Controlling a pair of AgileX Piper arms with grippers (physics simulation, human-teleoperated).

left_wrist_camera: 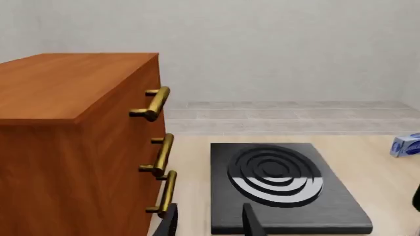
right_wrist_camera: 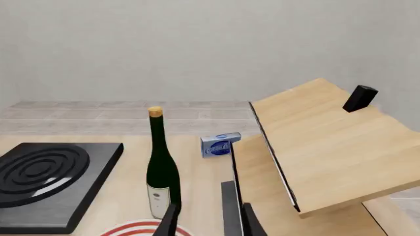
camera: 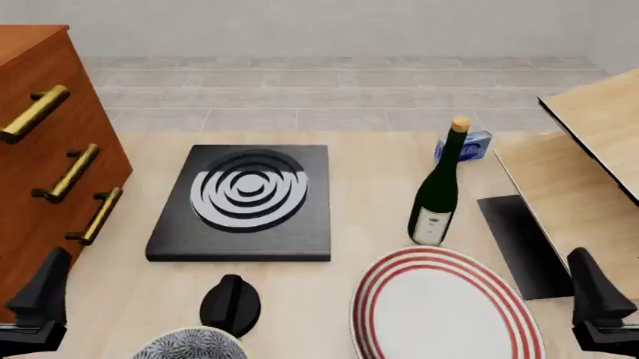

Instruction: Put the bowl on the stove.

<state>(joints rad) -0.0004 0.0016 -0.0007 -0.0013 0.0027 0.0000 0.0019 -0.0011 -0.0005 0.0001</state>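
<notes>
Inspector A: Bowl (camera: 190, 345) sits at the counter's (camera: 379, 187) near edge, just beside the knob (camera: 230, 304), untouched. Stove (camera: 244, 200) bare.

Inspector B: Left claw (camera: 38, 310) and right claw (camera: 602, 305) both spread, holding nothing; left is nearer for the pickup.

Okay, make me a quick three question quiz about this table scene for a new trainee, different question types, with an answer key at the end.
1. True or false: the bowl already sits on the stove.
2. What stands upright behind the plate? A) wine bottle B) kettle C) mug
3. Fill in: the small black knob lies between the bowl and the ____.

Key: 1 false; 2 A; 3 stove.
</notes>
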